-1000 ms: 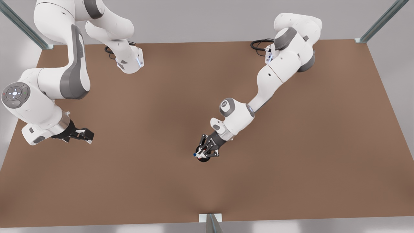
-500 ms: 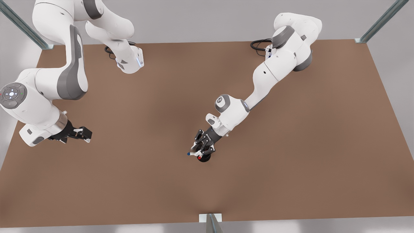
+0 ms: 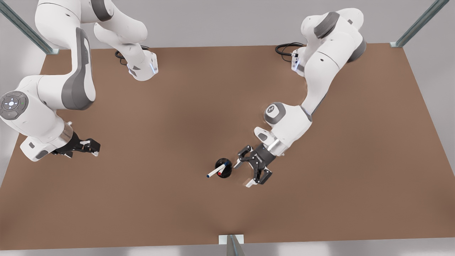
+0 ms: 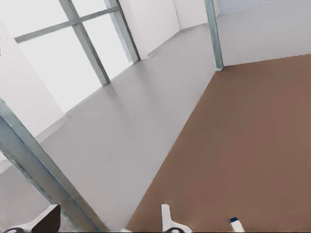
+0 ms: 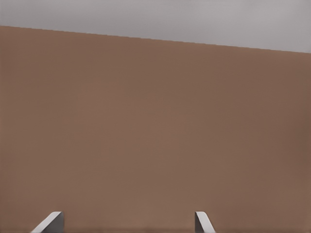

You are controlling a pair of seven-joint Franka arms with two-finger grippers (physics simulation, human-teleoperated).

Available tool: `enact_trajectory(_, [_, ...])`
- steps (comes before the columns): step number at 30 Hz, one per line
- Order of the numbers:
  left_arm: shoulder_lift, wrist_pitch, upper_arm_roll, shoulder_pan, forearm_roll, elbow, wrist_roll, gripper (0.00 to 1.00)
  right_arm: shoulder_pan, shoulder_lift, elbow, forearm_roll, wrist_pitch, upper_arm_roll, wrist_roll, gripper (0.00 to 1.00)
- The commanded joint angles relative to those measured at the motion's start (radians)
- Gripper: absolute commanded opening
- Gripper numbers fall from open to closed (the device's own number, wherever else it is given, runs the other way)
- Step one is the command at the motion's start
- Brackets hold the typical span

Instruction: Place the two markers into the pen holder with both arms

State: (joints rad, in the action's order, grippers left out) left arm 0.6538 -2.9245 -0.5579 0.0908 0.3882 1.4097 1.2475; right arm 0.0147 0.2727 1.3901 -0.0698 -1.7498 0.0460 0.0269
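Step in hand: release complete. Blue-capped marker [image 3: 214, 173] and red-capped marker [image 3: 220, 172] both lean inside the pen holder [image 3: 229, 164].

- Right gripper [image 3: 242, 175]: just beside the holder, fingers spread wide, empty.
- Left gripper [image 3: 93, 148]: waits well apart from the holder, fingers parted, empty.

Next: retract clear without tipping the holder.

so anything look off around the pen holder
Only the blue marker: it leans steeply out over the pen holder rim toward the front view's left, while the red marker sits low inside. The right gripper is beside the holder, jaws open; the left gripper waits near the table edge.
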Motion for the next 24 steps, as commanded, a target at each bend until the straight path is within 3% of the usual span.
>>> enact_trajectory(1, [-0.072,0.913,0.069,-0.060,-0.264,-0.084,-0.786,1.00,0.001,-0.001,0.000,0.001,0.001,0.000,0.034,1.00])
enact_trajectory(4, [-0.143,1.317,0.104,-0.207,-0.397,-0.158,-1.037,1.00,0.001,-0.001,0.000,0.001,0.003,0.000,0.034,1.00])
enact_trajectory(6, [-0.213,1.335,0.140,-0.238,-0.569,-0.160,-1.181,1.00,0.002,-0.001,0.003,0.001,0.003,0.000,0.034,1.00])
enact_trajectory(9, [-0.345,1.406,0.202,-0.252,-0.582,-0.156,-1.258,1.00,0.010,-0.001,0.006,0.001,0.016,0.002,0.033,1.00])
enact_trajectory(11, [-0.453,1.401,0.518,-0.020,-0.405,-0.083,-1.297,1.00,0.010,-0.001,0.006,0.001,0.018,0.002,0.033,1.00])
enact_trajectory(13, [-0.485,1.321,0.529,-0.010,-0.405,0.008,-1.321,1.00,0.011,-0.001,0.007,0.001,0.018,0.002,0.033,1.00])
enact_trajectory(24, [-0.379,1.317,0.527,-0.011,-0.414,-0.074,-1.321,1.00,0.013,-0.001,0.007,0.001,0.027,0.002,0.033,1.00])
